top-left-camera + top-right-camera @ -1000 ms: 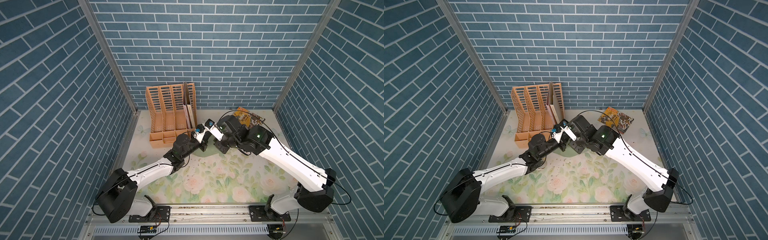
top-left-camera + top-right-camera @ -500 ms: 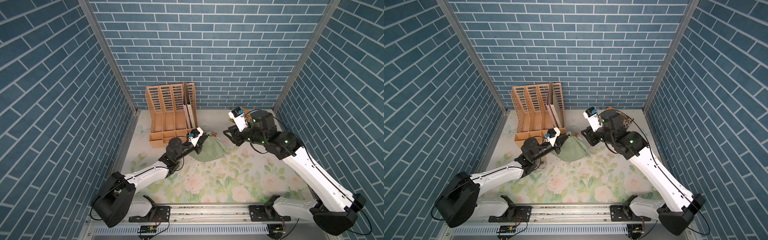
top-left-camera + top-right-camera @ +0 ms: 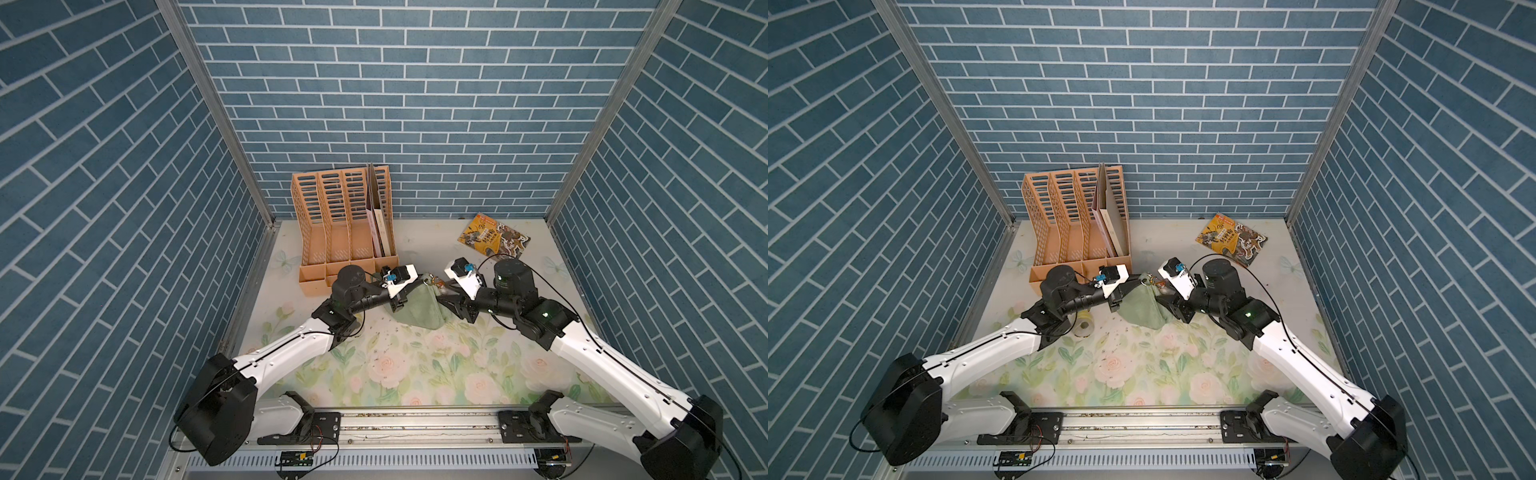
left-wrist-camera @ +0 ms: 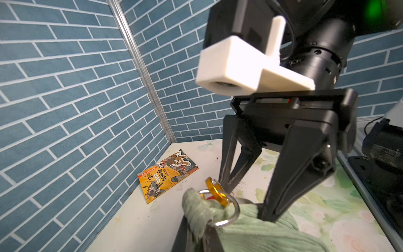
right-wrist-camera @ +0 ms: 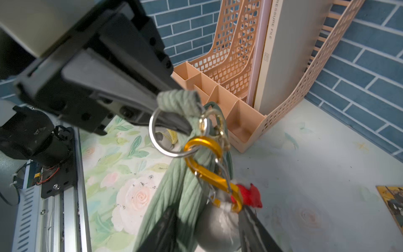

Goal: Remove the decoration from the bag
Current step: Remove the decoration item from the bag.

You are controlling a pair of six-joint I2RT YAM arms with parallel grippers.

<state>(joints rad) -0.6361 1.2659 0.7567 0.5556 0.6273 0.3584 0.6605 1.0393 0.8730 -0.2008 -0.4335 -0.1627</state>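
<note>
The sage-green bag [image 3: 419, 309] [image 3: 1141, 311] hangs by its top corner from my left gripper [image 3: 419, 280] [image 3: 1139, 279] [image 4: 197, 231], which is shut on the fabric loop there. A silver ring [image 5: 157, 139] and an orange carabiner [image 5: 205, 165] [image 4: 214, 192] hang from that loop. They carry the decoration [image 5: 218, 224], a grey ball with a red piece [image 5: 249, 196]. My right gripper [image 3: 444, 296] [image 3: 1163, 296] [image 5: 209, 231] [image 4: 247, 196] is open, its jaws standing on either side of the ball and a fold of the bag.
An orange file rack [image 3: 345, 228] [image 5: 239, 72] holding folders stands just behind the bag. A yellow booklet [image 3: 492, 239] [image 4: 168, 176] lies at the back right. A roll of tape [image 3: 1084, 328] sits under my left arm. Brick walls close in three sides.
My right arm drew back toward the rear right, then came back down to the bag's raised corner with its jaws wider. My left gripper kept its hold on the bag.
</note>
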